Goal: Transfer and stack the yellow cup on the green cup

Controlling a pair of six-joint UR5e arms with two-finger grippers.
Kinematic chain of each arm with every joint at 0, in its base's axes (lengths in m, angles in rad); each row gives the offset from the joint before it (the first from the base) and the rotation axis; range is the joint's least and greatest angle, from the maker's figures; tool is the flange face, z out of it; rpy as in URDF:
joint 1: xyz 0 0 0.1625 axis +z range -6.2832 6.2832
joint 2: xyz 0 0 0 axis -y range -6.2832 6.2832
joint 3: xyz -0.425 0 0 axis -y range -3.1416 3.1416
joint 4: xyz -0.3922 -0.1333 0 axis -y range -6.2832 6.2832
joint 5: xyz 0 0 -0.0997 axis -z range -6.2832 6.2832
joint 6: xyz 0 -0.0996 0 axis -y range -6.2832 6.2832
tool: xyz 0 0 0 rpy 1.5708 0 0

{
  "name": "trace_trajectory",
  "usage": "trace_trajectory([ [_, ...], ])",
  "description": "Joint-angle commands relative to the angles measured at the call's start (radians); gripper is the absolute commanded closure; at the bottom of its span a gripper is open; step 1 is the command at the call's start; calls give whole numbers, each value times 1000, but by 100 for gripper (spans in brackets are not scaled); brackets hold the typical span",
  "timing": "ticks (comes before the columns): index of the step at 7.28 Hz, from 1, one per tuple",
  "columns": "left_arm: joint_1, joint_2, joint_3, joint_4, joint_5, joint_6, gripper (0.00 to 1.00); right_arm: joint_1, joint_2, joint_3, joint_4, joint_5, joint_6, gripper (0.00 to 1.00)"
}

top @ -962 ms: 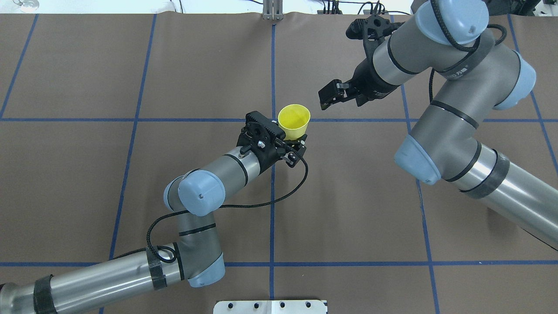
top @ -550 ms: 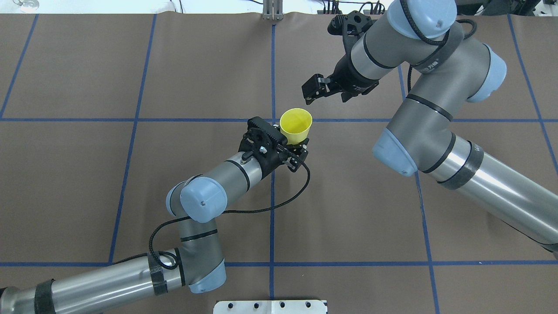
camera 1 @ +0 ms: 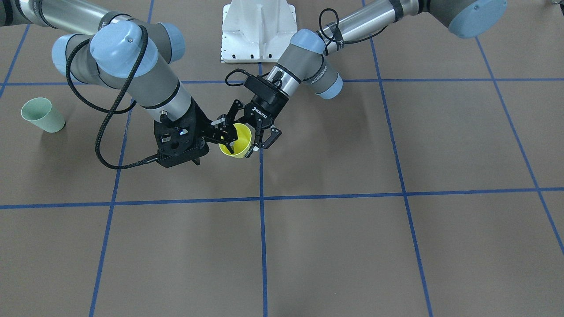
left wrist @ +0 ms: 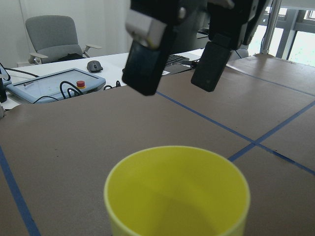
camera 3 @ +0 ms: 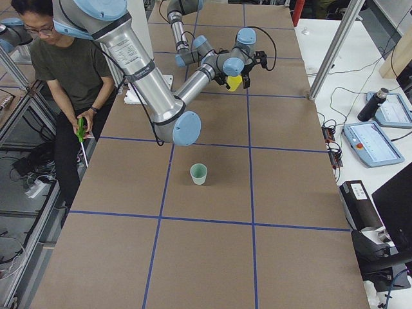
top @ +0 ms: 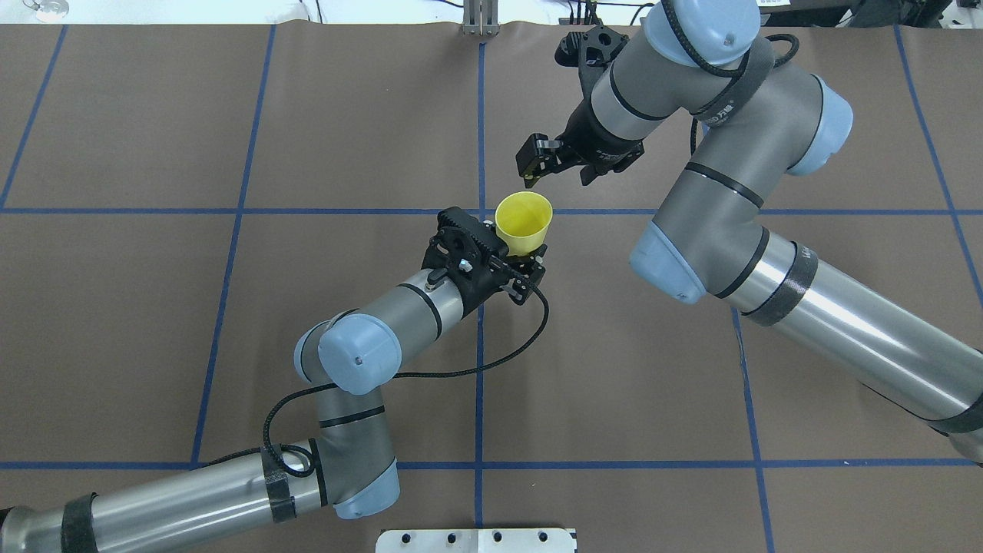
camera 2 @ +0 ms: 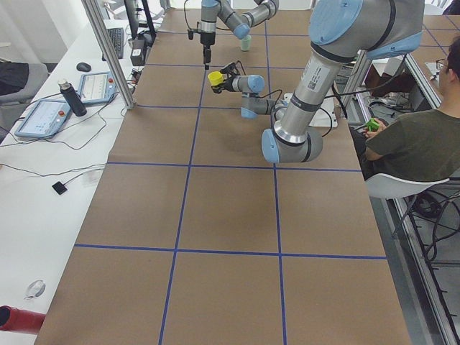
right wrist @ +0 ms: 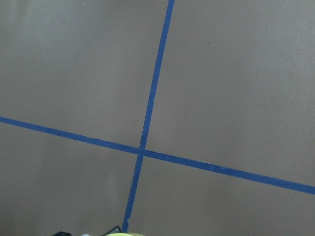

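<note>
The yellow cup (top: pixel 524 221) is held upright above the table's middle, my left gripper (top: pixel 527 259) shut on its lower wall. In the front view the yellow cup (camera 1: pixel 238 143) sits between both hands, and my left gripper (camera 1: pixel 252 138) grips it from the robot's side. My right gripper (top: pixel 535 170) hovers just beyond the rim, open and holding nothing. The left wrist view shows the yellow cup (left wrist: pixel 177 191) from above, with my right gripper (left wrist: pixel 177 64) spread over it. The green cup (camera 1: pixel 42 115) stands upright far off on the right arm's side, as does the green cup (camera 3: pixel 199 174) in the right view.
Blue tape lines (top: pixel 479 346) grid the brown table. The white base plate (camera 1: pixel 257 31) lies at the robot's edge. A seated person (camera 3: pixel 58 64) is beside the robot. A side desk with tablets (camera 2: pixel 43 115) and a bottle (camera 2: pixel 69 97) runs along the far side.
My right arm has swung left and its open gripper has closed in on the yellow cup's rim. The left arm has edged slightly right with the cup.
</note>
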Motion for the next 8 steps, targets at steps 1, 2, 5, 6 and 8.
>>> trace_trajectory([
  [1, 0, 0, 0, -4, 0, 0, 44, -13, -6, -1, -1, 34, 1, 27],
  [2, 0, 0, 0, -4, 0, 0, 44, -16, -6, 3, -1, 55, 1, 31],
  [5, 0, 0, 0, -13, 0, 1, 44, -16, -8, 4, -1, 80, 1, 42],
  [6, 0, 0, 0, -18, 2, 1, 45, -16, -9, 4, -3, 82, 1, 42],
  [8, 0, 1, 0, -18, 2, 1, 46, -16, -11, 6, -1, 86, 1, 50],
])
